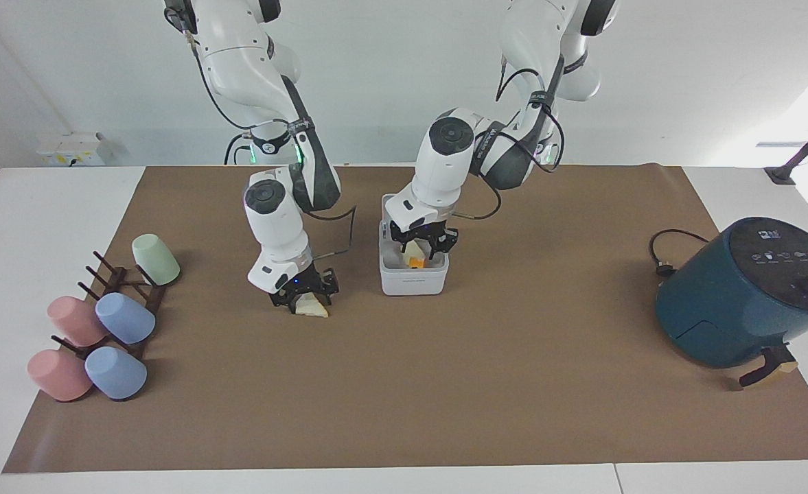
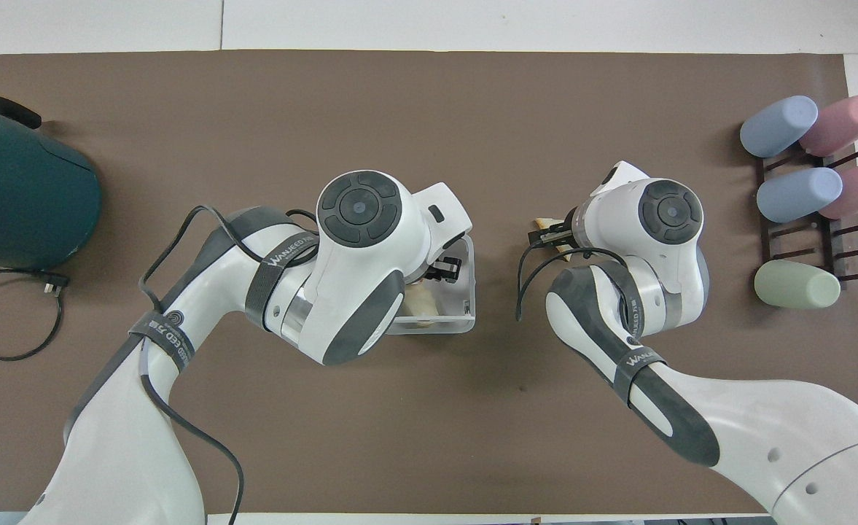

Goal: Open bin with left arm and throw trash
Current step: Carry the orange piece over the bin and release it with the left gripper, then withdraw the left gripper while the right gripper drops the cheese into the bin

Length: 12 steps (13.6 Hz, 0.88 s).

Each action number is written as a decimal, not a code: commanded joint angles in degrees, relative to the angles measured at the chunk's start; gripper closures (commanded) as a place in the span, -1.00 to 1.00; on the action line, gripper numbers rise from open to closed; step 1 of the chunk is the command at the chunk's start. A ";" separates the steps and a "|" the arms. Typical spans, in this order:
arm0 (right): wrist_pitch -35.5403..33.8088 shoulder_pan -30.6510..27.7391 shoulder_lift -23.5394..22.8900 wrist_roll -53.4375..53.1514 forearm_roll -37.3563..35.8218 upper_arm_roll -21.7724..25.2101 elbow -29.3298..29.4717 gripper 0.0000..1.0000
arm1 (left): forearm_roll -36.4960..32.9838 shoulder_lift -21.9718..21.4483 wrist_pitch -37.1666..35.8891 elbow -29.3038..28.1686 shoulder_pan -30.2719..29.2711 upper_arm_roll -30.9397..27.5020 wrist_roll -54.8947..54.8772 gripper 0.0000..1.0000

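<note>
**A:** Bin (image 1: 412, 281) sits mid-table on the brown mat (image 1: 445, 384), lid up, and we count two trash bits in it: the pale yellow lump (image 1: 412, 248) and the orange chunk (image 1: 416, 263). Agree?

**B:** Yep, two inside from where we're looking. The left gripper (image 1: 423, 245) hangs right over the opening with its fingers spread, and the orange piece lies loose under them, not pinched. In the overhead view that arm covers most of the box, so we only catch a bit of the lump (image 2: 420, 300) and the bin's wall (image 2: 469, 292).

**A:** Third piece, the cream wedge (image 1: 313, 308), lies on the mat beside the bin, toward the right arm's end of the table. The right gripper (image 1: 305, 296) is down on it, one finger on each side. We honestly can't tell if it's squeezing yet or just straddling.

**B:** Same here (the top view only gives us a corner of the wedge (image 2: 544, 222) poking out past the wrist).

**A:** Rest of the count: one dark teal air fryer (image 1: 747, 295) at the left arm's end, cord (image 1: 664, 250) trailing. Five cups at the other end around one dark rack (image 1: 119, 288): two pink (image 1: 74, 321) (image 1: 59, 374), two blue (image 1: 125, 318) (image 1: 115, 372), one green (image 1: 156, 259).

**B:** Five cups, three trash pieces, two arms. We match.
</note>
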<state>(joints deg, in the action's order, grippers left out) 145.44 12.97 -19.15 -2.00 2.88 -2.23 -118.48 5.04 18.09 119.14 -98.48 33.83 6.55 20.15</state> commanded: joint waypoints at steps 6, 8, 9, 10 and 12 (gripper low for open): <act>-3.47 -0.14 3.84 -6.60 -0.33 -0.58 1.84 1.00 | 2.34 -6.13 -11.46 7.33 -15.43 -1.10 -2.83 -1.00; -9.53 1.70 5.52 -11.42 -0.15 -0.58 5.52 1.00 | 1.47 -7.19 -12.88 5.76 -21.67 -1.19 -10.71 -1.00; -13.74 2.67 5.96 -14.06 0.20 -0.59 8.49 1.00 | 0.59 -7.63 -13.23 5.06 -24.14 -1.19 -14.14 -1.00; -17.52 3.81 5.96 -16.61 0.29 -0.59 11.83 1.00 | -0.20 -7.80 -14.71 5.14 -26.25 -1.19 -17.22 -1.00; -20.81 7.32 4.91 -25.64 1.60 -0.59 17.12 1.00 | -1.87 -8.94 -17.09 5.40 -29.16 -1.19 -21.63 -1.00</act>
<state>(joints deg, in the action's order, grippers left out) 127.38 17.92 -12.76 -20.71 3.37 -2.68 -106.19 5.20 11.51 104.31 -91.79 6.37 4.71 1.44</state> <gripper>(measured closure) 0.815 0.000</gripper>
